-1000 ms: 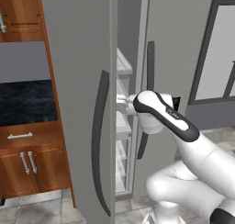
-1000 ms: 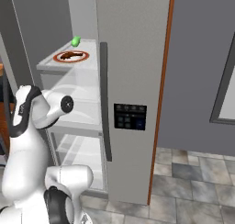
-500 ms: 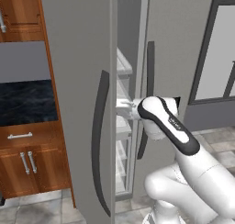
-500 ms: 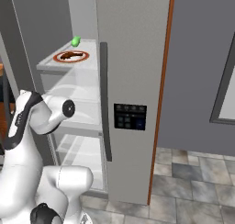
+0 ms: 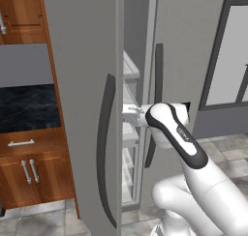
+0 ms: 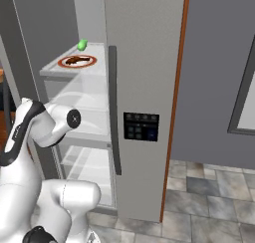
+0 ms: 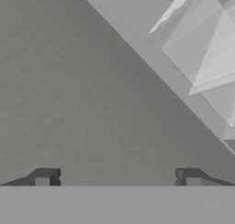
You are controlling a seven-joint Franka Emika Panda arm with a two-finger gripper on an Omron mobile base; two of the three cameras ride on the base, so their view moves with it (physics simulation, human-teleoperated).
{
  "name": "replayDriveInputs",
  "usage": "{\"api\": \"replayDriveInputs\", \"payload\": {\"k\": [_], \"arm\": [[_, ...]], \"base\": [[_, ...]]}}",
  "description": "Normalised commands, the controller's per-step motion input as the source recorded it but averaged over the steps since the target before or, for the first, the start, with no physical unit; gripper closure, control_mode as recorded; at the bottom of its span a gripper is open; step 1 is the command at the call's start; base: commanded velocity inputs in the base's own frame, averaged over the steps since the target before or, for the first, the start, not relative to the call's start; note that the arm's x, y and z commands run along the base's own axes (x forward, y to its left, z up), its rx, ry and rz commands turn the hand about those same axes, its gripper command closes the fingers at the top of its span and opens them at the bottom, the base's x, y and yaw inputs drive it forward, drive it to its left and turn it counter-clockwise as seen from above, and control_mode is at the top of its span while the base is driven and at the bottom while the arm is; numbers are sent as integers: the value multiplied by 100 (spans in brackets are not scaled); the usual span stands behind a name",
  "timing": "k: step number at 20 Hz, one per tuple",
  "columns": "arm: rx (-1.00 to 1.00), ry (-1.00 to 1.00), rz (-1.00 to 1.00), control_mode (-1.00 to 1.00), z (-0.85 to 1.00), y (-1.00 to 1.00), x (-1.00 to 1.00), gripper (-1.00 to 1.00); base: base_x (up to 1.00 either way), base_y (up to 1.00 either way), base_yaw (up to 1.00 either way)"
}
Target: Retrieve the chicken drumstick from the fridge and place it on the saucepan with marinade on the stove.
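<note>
Gripper (image 7: 117, 178) tips are seen spread wide in the hand view, with nothing held, facing a flat grey fridge (image 7: 92, 90) wall. From the left base, the hand is tucked into the gap behind the open door, so food can be reached. From the right base, the chicken drumstick (image 6: 77, 60) is kept on a red-rimmed plate (image 6: 63, 63) on the top shelf, beside a green ball (image 6: 82, 45).

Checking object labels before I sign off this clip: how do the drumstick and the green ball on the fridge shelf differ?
The drumstick is reddish-brown and long and low; the green ball is bright green and round. The drumstick lies on a white red-rimmed plate; the ball sits on the bare shelf behind that plate, further into the fridge. Both are small and share the same upper shelf, untouched.
</note>
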Motion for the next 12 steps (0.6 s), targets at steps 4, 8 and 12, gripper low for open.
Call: {"api": "replayDriveInputs", "payload": {"k": [4, 8, 12], "arm": [[0, 0, 0, -100, 0, 0, 0, -100], [0, 0, 0, -100, 0, 0, 0, -100], [0, 0, 0, -100, 0, 0, 0, -100]], "base": [[0, 0, 0], [0, 0, 0], [0, 0, 0]]}}
